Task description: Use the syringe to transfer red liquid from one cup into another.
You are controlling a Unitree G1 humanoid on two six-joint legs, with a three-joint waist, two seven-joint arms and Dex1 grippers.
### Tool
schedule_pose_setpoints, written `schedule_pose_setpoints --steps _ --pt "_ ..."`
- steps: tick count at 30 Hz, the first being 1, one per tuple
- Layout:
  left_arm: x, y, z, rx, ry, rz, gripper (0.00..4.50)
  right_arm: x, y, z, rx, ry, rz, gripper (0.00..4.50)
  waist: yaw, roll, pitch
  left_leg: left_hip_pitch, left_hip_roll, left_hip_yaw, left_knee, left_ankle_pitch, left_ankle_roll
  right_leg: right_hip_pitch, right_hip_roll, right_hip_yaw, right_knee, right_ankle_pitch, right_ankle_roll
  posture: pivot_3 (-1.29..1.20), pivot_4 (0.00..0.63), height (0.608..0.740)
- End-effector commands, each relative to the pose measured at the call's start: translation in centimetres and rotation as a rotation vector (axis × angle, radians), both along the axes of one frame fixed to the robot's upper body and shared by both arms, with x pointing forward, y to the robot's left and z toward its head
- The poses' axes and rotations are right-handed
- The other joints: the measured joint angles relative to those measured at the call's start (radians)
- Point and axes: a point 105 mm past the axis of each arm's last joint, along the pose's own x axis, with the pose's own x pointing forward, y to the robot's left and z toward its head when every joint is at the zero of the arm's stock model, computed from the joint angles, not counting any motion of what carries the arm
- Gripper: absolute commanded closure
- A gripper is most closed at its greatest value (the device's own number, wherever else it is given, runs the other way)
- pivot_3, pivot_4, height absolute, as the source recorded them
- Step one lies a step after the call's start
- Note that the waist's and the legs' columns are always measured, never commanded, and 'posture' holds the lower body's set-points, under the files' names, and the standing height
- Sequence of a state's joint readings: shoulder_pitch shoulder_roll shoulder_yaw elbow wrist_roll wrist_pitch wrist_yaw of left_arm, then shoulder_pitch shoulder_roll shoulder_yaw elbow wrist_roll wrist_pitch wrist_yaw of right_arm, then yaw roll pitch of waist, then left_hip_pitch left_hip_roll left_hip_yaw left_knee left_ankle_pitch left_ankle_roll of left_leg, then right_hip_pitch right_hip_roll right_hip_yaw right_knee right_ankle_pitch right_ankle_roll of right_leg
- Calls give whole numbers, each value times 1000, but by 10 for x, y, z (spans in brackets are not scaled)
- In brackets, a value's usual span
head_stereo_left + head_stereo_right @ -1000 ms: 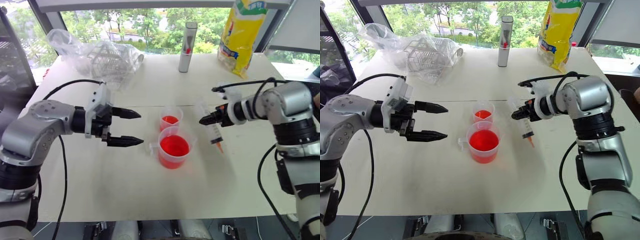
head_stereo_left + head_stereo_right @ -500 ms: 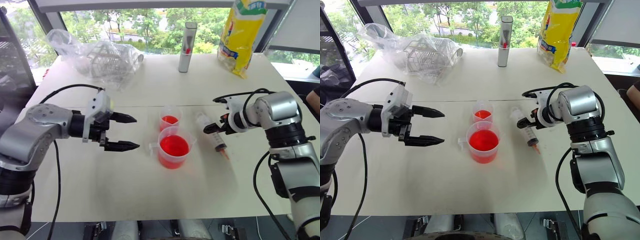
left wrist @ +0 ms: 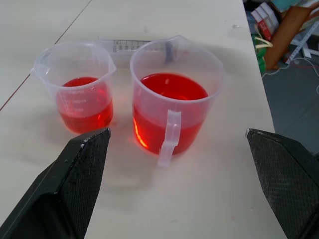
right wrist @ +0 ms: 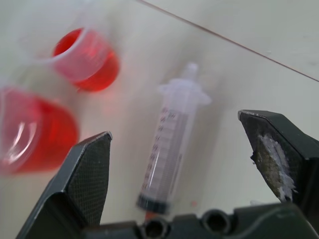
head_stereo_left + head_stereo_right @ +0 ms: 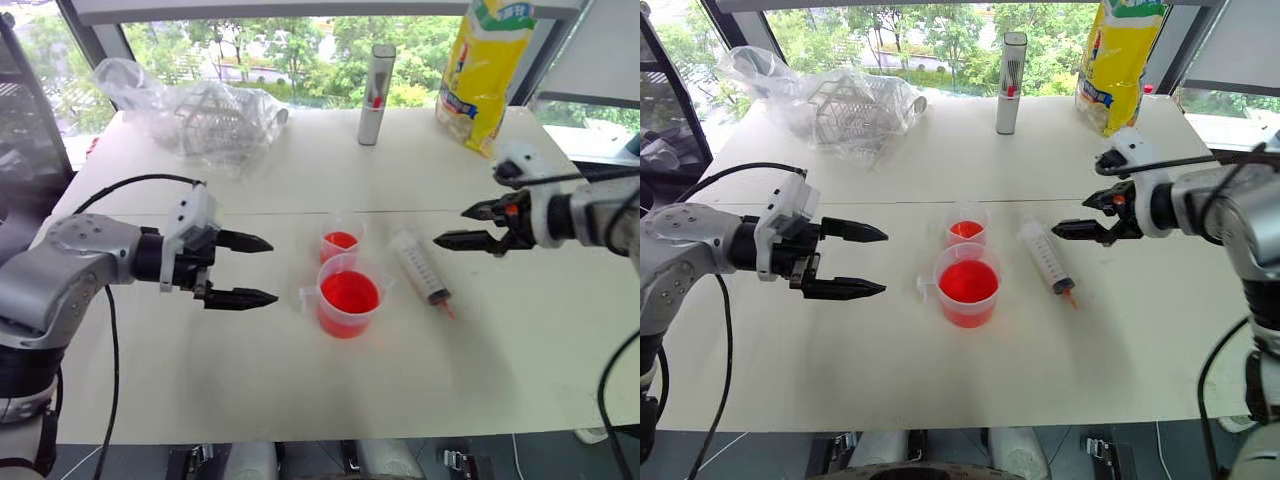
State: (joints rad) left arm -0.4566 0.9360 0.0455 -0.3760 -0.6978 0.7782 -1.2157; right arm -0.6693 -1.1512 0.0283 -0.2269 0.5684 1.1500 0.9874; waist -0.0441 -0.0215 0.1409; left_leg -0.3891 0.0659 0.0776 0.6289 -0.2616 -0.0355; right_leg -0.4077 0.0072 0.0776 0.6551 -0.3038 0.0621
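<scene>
**Syringe lies free on the table beside the two cups**

The syringe [image 5: 1046, 257] lies flat on the white table [image 5: 940, 380], near its middle, just to the right of the cups, its plunger end toward the far edge and its orange tip toward the near edge. No gripper touches it. Next to it stands the handled beaker [image 5: 966, 285], about half full of red liquid [image 3: 168, 87]; the smaller cup [image 5: 966, 222] sits just behind the beaker, toward the far edge, also about half full of the same liquid.

The right gripper [image 5: 1092, 220] hangs above the table to the right of the syringe, fingers spread apart and empty. The left gripper [image 5: 868, 260] hovers left of the beaker, fingers wide apart, holding nothing.

Along the far edge stand a grey-white tube [image 5: 1011, 68], a yellow bag [image 5: 1118, 60] and a crumpled clear plastic bag [image 5: 830, 100].
</scene>
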Motion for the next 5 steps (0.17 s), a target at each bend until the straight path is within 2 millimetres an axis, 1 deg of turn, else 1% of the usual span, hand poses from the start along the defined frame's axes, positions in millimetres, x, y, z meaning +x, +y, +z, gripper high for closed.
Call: schedule_pose_setpoints --steps 1,5 --pt "-1 8 9 4 -39 31 0 -22 -1 29 -31 -120 169 49 0 0 0 1 0 0 0 0 0 1 0 0 0 0 0 0 150 740" --pt "1 11 9 -1 -50 54 0 -43 0 31 -42 -114 282 49 0 0 0 2 1 0 1 0 0 2 0 0 0 0 0 0 150 740"
